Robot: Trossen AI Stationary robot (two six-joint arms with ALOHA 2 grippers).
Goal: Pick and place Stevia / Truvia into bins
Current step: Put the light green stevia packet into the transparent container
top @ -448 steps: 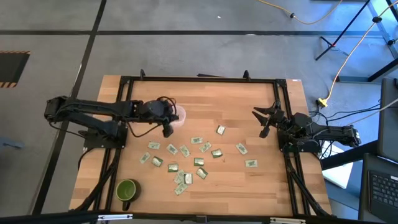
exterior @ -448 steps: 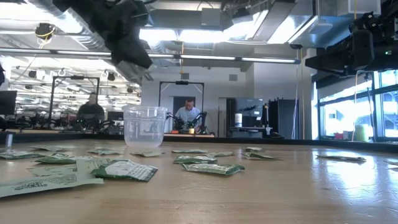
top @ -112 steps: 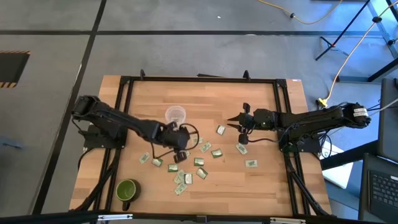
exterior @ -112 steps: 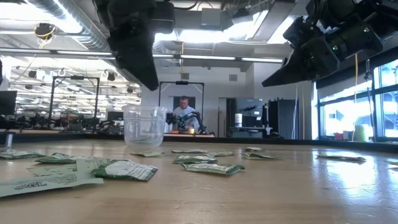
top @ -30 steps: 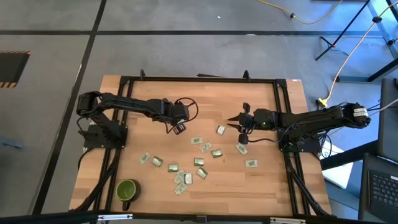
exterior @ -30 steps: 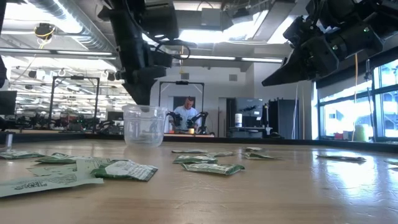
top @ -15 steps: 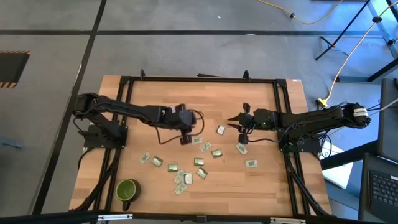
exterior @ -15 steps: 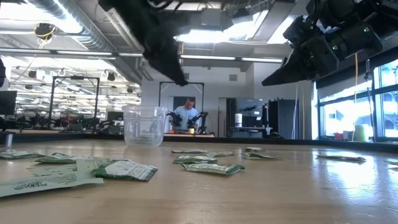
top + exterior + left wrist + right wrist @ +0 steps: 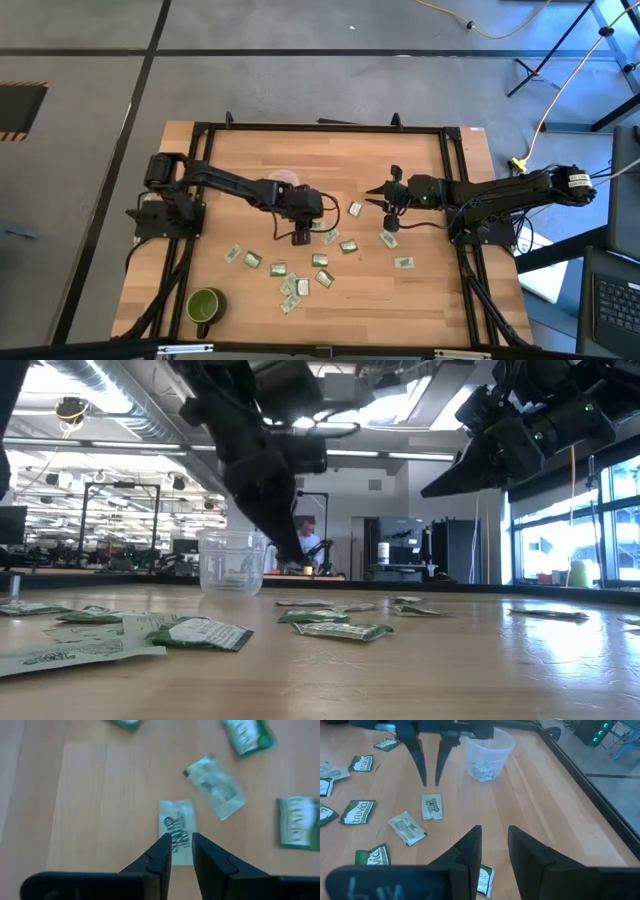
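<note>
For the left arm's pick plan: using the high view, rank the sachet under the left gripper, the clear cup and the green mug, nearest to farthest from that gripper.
1. Sachet: on the table directly below the left gripper, whose fingers are open.
2. Clear cup: behind the gripper, toward the table's far edge.
3. Green mug: near the front-left corner, clearly farthest.

Overhead, table-level and wrist views share sachets (image 9: 347,245).

arms: two, dark, jointed segments | left claw (image 9: 300,238): two slim black tapered fingers (image 9: 161,857), a thin black cable looping beside the wrist | right claw (image 9: 378,193): two black fingers (image 9: 470,851), slim and pointed | markings: none legible
</note>
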